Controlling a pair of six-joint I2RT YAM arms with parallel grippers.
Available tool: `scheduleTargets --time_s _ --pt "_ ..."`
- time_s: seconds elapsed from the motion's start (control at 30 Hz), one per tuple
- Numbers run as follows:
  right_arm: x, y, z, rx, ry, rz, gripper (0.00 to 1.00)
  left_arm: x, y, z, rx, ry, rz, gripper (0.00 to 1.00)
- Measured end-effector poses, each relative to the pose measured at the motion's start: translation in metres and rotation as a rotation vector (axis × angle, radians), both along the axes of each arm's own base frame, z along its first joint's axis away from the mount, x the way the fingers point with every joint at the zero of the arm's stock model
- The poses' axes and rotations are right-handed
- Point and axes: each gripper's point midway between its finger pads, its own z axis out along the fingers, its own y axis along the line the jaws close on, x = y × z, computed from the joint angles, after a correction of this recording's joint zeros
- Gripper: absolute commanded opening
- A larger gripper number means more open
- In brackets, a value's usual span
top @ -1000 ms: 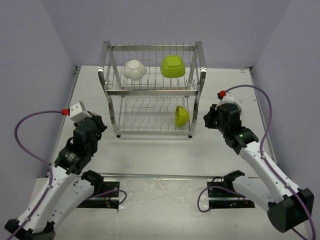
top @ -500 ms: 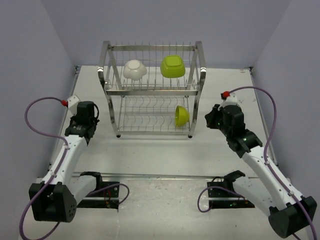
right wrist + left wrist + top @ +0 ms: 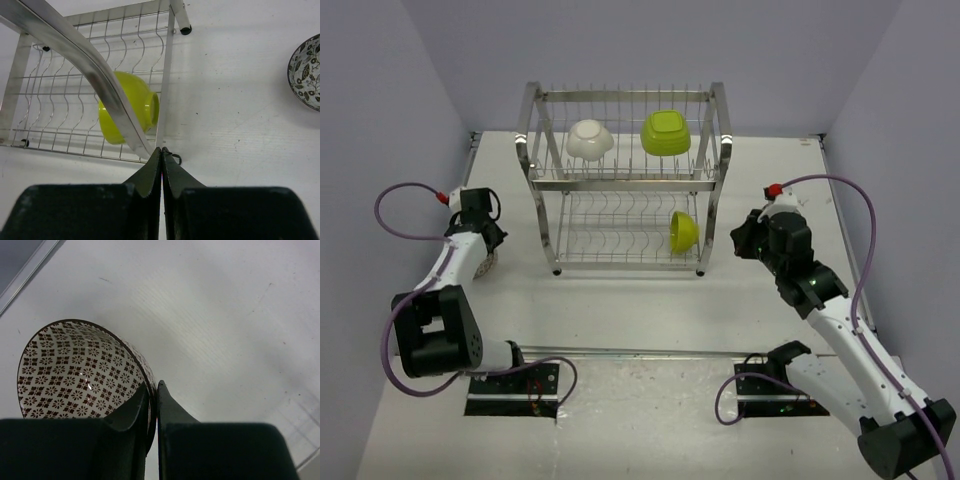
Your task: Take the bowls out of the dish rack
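Holding a lattice-patterned bowl (image 3: pixel 75 370) by its rim, the left gripper (image 3: pixel 152 386) sits left of the dish rack (image 3: pixel 620 184), low over the table (image 3: pixel 640 300). Its fingers are pinched on the thin wall, one inside and one outside, which suits a narrow lip and leaves the bowl tilted for setting down. Whether the base touches the table cannot be told. Item: white interior printed with small dark red-brown flowers in a grid, dark edge line, glossy. The right gripper (image 3: pixel 161 155) hovers just beside the rack's right end with its fingers pressed together and nothing between them, aimed past the front post (image 3: pixel 100 85) at the lower tier, probably lining up for the next pick. A leaf-patterned bowl (image 3: pixel 306 72) rests on the table right of the rack, well apart from it and mouth up, judged already unloaded. In the rack there are three. On the upper tier are a white bowl (image 3: pixel 590 139) to the left and a squarish lime bowl (image 3: pixel 666 132) to the right, both leaning among the wire dividers with their bases toward the camera. At the right end of the lower tier a round lime bowl (image 3: pixel 130 107) stands on edge, propped by the dividers, mouth to the left. The rack is chrome wire, two tiers and four shiny posts, far larger than any bowl. Progress, by judgement, is two of five out — the lower lime bowl is nearest the free arm.
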Motion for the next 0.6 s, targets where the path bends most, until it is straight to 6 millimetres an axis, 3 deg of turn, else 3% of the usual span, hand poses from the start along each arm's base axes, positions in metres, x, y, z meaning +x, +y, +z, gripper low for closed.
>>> scheduleTargets --time_s 0.2,0.6 --pt "-0.001 0.002 -0.001 0.004 0.005 0.013 0.0 0.003 0.006 -0.023 -0.002 0.085 -0.006 0.0" --pt "-0.002 0.002 -0.001 0.004 0.008 0.016 0.01 0.027 0.014 -0.033 0.011 0.13 -0.008 0.0"
